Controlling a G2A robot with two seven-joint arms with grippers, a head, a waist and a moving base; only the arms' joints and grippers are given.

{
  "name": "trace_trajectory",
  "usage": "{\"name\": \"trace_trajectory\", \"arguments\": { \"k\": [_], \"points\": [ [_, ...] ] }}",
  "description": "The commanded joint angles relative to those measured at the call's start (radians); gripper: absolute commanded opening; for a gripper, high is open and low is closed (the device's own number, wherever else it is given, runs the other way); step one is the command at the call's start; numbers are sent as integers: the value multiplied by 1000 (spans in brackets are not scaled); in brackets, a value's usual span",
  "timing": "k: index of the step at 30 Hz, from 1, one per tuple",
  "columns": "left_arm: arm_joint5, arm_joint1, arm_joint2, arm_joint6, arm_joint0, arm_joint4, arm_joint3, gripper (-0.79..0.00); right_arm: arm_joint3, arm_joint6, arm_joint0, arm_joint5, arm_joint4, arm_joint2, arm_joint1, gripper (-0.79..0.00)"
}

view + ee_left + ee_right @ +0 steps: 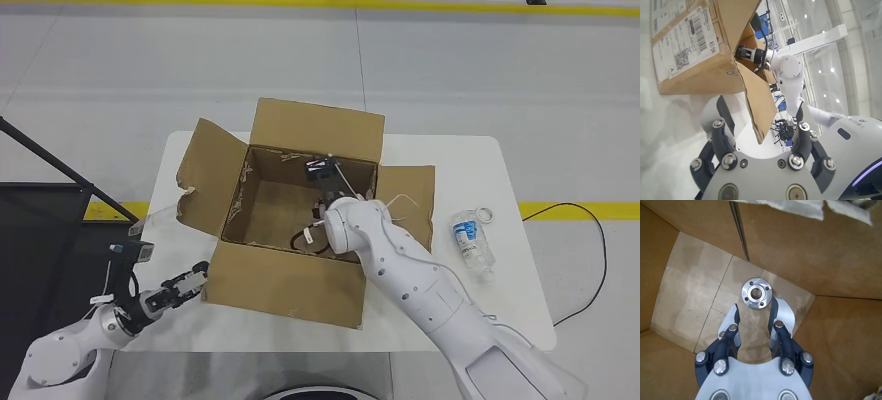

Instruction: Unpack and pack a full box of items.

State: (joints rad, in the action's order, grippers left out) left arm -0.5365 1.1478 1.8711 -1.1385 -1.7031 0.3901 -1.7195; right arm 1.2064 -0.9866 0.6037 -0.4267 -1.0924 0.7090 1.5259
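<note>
Brown cardboard box [290, 290] stands open at the middle of the white table [470, 160], its four flaps spread outward. On its bare floor a steel flange [755, 293] lies flat, close to one wall. The right gripper [755, 306] hangs inside the box just over the flange, fingers about half open with nothing between them, and the tips sit to either side of the disc's near edge. The left gripper [185, 280] is outside, at about 8 o'clock from the box, beside the corner of the near flap. It is spread and empty; whether it touches the flap I cannot tell. A clear plastic bottle [472, 243] lies on its side at 3 o'clock, apart from the box.
</note>
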Motion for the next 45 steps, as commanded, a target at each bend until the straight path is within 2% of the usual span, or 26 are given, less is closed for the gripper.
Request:
{"name": "trace_trajectory", "arguments": {
  "k": [1, 4, 9, 12, 16, 19, 26, 29, 30, 34, 35, 37, 45],
  "points": [
    [5, -1, -6, 9, 2, -4, 1, -446, 3, -1, 4, 4, -4, 7, 1, -406],
    [10, -4, -12, 18, 2, -15, 0, -533, 5, 0, 11, 8, -12, 16, 3, -406],
    [9, -9, -21, 26, -2, -27, -6, -733, 3, 5, 19, 32, -11, 34, 6, -403],
    [9, -12, -24, 22, -4, -24, -8, -785, 2, 6, 22, 32, -19, 41, 9, -403],
    [-2, -17, -27, 3, -8, -19, -12, -745, -1, 6, 24, 30, -29, 43, 16, -406],
    [-9, -20, -30, -1, -12, -21, -14, -785, -11, 8, 21, 34, -28, 45, 22, -406],
    [-14, -27, -41, -3, -17, -31, -13, -785, -39, 6, 8, 44, -24, 44, 39, -403],
    [-18, -30, -46, -9, -19, -34, -13, -748, -51, 5, 3, 45, -26, 43, 45, -403],
    [-21, -31, -47, -11, -20, -35, -13, -779, -55, 6, 2, 44, -27, 44, 47, -406],
    [-30, -35, -51, -13, -26, -34, -18, -785, -69, 6, -3, 43, -30, 45, 55, -403],
    [-33, -36, -53, -15, -28, -33, -19, -767, -72, 5, -4, 44, -31, 45, 57, -403],
    [-38, -38, -58, -22, -30, -33, -20, -662, -81, 4, -7, 49, -30, 46, 61, -400],
    [-71, -47, -68, -51, -41, -25, -20, -520, -114, 1, -17, 47, -40, 49, 76, -394]
  ]
}}
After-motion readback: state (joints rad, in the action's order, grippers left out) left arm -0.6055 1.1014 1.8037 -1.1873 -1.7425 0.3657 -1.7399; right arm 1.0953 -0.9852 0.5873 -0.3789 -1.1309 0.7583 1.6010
